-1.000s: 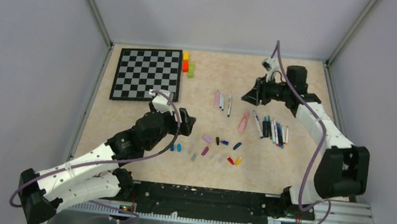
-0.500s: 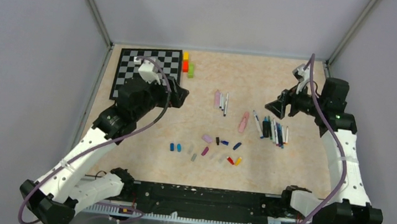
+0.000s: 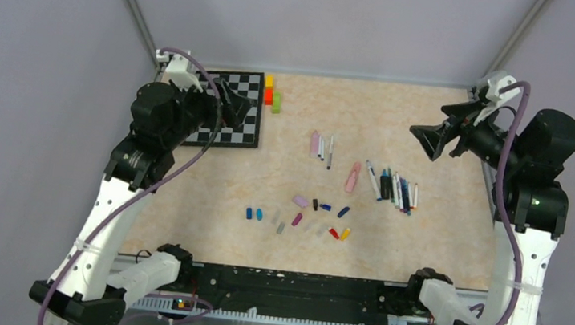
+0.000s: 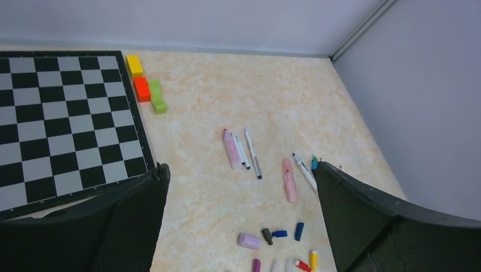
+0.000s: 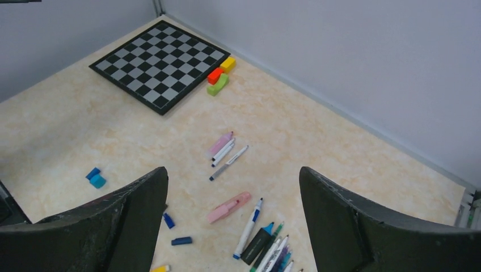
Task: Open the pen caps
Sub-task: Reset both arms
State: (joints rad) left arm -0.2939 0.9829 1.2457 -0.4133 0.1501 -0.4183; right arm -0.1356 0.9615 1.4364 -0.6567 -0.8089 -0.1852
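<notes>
While aloft, both arms [image 3: 114,189] [image 3: 534,249] (jaws wide)

Both arms are reared up high at the sides. The left hand [image 3: 235,109] and right hand [image 3: 430,138] point inward, jaws wide apart, gripping nothing.

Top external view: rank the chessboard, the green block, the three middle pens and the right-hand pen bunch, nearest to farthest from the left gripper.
From the left gripper:
1. chessboard, far left, directly beneath the gripper.
2. green block, just past the board's right edge.
3. three middle pens, centre of the table.
4. right-hand pen bunch, on the right arm's side.
</notes>
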